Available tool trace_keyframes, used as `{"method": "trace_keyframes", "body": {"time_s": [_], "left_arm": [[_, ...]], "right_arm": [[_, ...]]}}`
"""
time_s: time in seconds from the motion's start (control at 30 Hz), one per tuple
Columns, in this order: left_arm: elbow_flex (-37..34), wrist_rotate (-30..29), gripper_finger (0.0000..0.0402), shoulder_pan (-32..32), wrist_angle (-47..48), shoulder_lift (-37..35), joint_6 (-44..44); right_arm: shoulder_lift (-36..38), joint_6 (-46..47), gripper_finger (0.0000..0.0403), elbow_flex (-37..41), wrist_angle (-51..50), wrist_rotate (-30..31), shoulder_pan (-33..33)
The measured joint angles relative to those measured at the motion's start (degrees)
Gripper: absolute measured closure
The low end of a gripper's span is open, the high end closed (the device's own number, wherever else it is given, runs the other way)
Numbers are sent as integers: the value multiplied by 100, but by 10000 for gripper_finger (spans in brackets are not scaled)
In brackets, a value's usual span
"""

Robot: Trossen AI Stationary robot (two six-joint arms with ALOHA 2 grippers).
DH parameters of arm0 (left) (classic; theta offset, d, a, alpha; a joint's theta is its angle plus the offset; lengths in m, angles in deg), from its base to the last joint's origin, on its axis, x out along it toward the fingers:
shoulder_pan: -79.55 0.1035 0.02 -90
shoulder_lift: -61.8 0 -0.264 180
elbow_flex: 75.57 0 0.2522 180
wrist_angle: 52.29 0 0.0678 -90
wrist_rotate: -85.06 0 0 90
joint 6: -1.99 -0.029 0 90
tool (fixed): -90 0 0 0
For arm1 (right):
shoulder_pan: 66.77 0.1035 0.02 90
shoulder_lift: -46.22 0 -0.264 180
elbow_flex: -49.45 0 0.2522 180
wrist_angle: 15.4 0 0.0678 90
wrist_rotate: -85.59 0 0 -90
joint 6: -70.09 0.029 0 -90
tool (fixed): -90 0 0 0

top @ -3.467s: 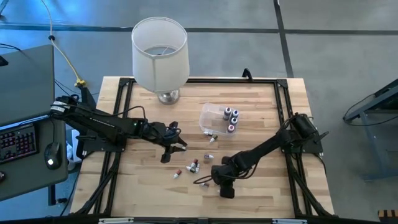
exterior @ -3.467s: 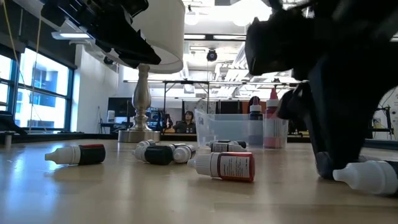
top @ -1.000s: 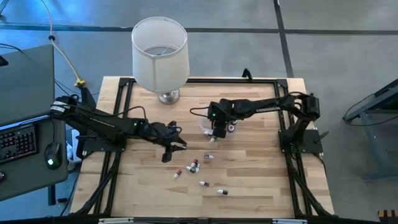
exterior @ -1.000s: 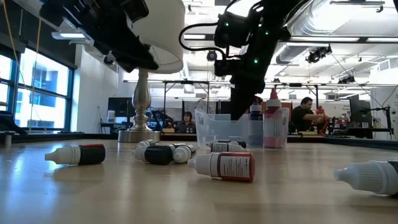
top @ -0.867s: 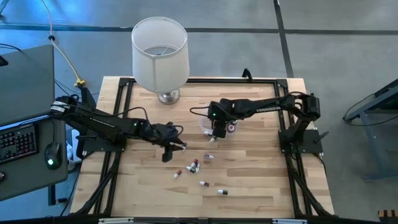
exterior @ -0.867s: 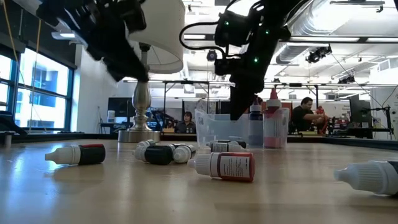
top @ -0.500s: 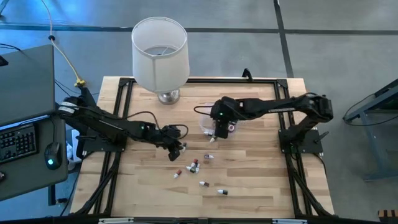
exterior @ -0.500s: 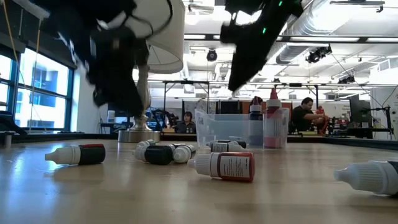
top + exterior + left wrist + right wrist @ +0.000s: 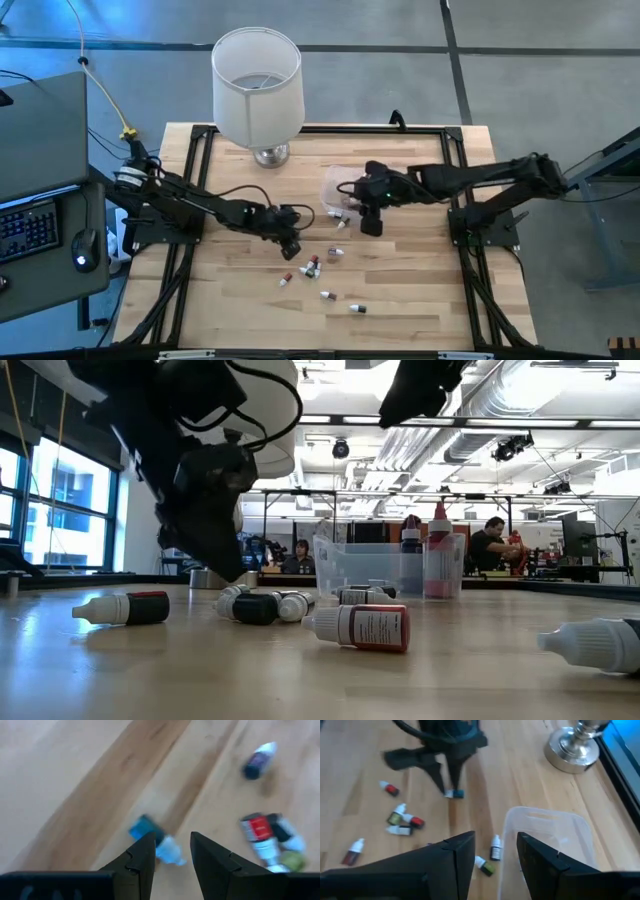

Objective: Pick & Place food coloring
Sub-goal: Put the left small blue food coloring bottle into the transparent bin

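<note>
A table lamp [image 9: 257, 88] with a white drum shade and a silvery metal base [image 9: 573, 748] stood at the far edge of the wooden table [image 9: 410, 300]. A clear plastic tub [image 9: 551, 849] sat near the table's middle. A keyboard [image 9: 27, 228] and mouse [image 9: 81, 246] lay on a desk to the left. Across the room, a person [image 9: 491, 543] sat at a workstation

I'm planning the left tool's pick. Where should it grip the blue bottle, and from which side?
Grip the blue bottle across its body, not the tapered white cap, which would likely slip. Come straight down: it lies flat on the table with bare wood on both long sides, and the open left tool hangs above it.
</note>
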Motion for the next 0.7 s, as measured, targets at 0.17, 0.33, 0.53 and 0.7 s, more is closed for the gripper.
{"method": "trace_keyframes", "body": {"time_s": [0.17,0.33,0.53,0.7], "left_arm": [[90,-382,279,2,275,0,19],[94,-380,279,0,277,6,22],[97,-359,279,0,91,283,22],[99,-341,279,0,-42,525,-28]], "right_arm": [[-27,11,263,0,0,0,246],[-40,18,263,0,0,25,368],[-40,35,263,0,0,23,400],[-45,151,263,0,-4,-9,400]]}}
